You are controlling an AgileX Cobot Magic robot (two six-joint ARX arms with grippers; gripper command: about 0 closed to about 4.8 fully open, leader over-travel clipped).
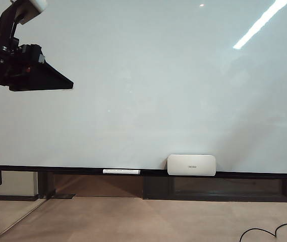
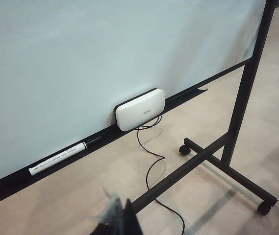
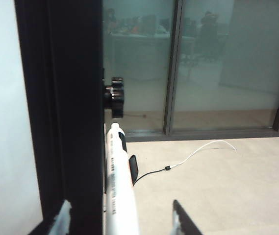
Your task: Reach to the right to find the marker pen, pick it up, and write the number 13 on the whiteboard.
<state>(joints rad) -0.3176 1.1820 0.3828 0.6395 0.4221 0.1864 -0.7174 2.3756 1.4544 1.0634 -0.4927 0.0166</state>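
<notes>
The left gripper [image 1: 57, 83] hangs high at the left of the exterior view, in front of the whiteboard [image 1: 148, 85]; its jaws are together, with nothing between them. Along the board's black bottom edge lie a thin white pen [image 1: 121, 171] and, further right, a white box [image 1: 191, 165]. A black cable [image 1: 272, 231] trails on the floor at the far right. The right gripper [image 3: 122, 220] is out of the exterior view; its wrist camera shows it beside the board's black frame post [image 3: 63, 112], fingers spread wide, with the marker pen [image 3: 118, 186] standing between them, not clamped.
</notes>
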